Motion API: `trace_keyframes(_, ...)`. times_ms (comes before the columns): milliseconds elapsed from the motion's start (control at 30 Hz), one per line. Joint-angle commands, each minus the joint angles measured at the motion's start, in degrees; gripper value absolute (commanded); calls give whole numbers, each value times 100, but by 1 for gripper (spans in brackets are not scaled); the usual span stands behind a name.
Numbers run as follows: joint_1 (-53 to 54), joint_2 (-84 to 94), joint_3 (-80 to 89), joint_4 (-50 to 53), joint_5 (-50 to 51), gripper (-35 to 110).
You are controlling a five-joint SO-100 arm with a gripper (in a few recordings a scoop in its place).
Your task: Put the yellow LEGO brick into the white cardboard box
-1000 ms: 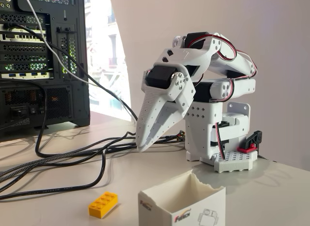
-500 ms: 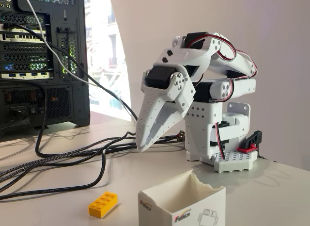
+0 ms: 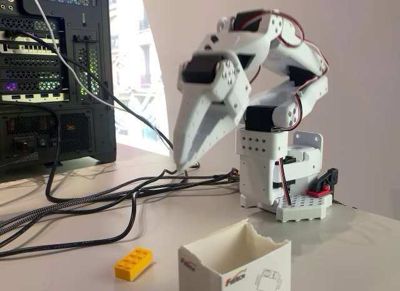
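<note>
The yellow LEGO brick (image 3: 133,263) lies flat on the table at the front, just left of the white cardboard box (image 3: 236,261). The box stands open-topped with a jagged rim and a red-black logo on its front. My white gripper (image 3: 179,160) hangs well above and behind both, tips pointing down over the cables. Its fingers are pressed together with nothing between them. It is blurred from motion.
A black computer tower (image 3: 53,78) stands at the left. Several black cables (image 3: 94,200) run across the table between the tower and the arm's base (image 3: 281,178). A small red-and-black clamp (image 3: 324,182) sits on the base plate at the right.
The arm has lifted: the gripper rose from just above the cables to a higher position and shifted slightly left. Brick and box have not moved.
</note>
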Motion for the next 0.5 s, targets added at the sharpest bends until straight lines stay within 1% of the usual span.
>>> trace_keyframes(0,-571,-1160,-1529,-149,369,-9)
trace_keyframes(100,-879,-1916,-2048,-211,650,-9)
trace_keyframes(233,-993,-2725,-2426,-545,993,-9)
trace_keyframes(467,-659,-3806,-3067,-844,1521,-9)
